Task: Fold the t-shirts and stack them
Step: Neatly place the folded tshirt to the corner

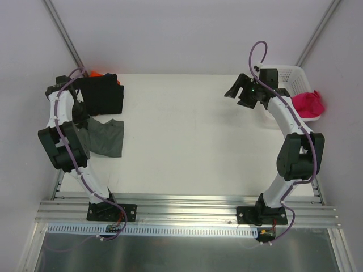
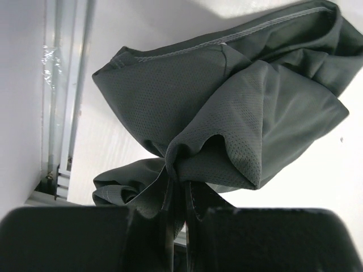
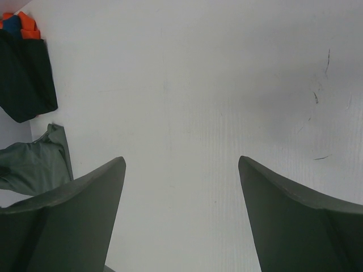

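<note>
My left gripper (image 2: 180,181) is shut on a bunched fold of the dark grey t-shirt (image 2: 227,102), which hangs crumpled from the fingers. From above, that shirt (image 1: 108,137) lies at the table's left side beside the left gripper (image 1: 84,120). Behind it is a folded black t-shirt (image 1: 102,93) on a stack with orange cloth (image 1: 95,73) showing at the back. A magenta-pink t-shirt (image 1: 309,103) lies in the white basket (image 1: 292,76). My right gripper (image 1: 238,95) hovers at the far right, open and holding nothing (image 3: 180,161).
The right wrist view shows the black stack (image 3: 25,73) with orange (image 3: 27,21) and blue (image 3: 10,25) edges in the far left corner, and the grey shirt (image 3: 34,164) below it. Aluminium rails (image 1: 187,207) run along the near edge. Walls enclose the table.
</note>
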`<state>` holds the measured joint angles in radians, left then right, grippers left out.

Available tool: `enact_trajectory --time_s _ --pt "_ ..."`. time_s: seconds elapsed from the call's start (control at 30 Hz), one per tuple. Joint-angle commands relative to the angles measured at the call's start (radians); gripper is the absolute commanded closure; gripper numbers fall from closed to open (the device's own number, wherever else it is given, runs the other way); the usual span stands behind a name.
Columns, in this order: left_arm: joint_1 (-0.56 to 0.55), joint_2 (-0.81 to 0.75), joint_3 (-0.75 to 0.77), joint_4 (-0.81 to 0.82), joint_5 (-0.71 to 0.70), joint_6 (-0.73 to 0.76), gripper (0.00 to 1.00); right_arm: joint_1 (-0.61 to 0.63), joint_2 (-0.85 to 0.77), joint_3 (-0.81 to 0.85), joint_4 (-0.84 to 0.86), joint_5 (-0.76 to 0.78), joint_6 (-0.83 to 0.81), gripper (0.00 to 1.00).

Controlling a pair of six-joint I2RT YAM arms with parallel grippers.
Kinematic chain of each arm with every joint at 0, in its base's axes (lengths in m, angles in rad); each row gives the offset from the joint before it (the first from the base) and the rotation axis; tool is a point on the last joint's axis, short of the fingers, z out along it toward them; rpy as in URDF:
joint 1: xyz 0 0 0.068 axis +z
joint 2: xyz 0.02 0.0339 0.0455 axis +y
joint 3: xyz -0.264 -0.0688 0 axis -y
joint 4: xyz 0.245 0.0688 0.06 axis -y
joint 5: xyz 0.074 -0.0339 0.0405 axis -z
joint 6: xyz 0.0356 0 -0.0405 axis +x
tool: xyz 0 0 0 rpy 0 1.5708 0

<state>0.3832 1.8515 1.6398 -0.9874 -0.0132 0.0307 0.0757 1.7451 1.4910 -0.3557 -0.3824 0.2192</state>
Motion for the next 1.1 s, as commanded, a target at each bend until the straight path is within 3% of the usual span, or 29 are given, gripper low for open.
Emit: enact_trajectory --time_s 0.0,1.07 --pt "0.028 0.037 0.06 -0.008 -0.062 0.009 1.0 -0.008 -0.068 -0.012 0.015 -0.006 -0.018 0.15" --pt "0.088 0.167 0.147 0.029 -0.198 0.006 1.0 0.006 -0.096 -0.044 0.001 0.034 -0.057 0.14"
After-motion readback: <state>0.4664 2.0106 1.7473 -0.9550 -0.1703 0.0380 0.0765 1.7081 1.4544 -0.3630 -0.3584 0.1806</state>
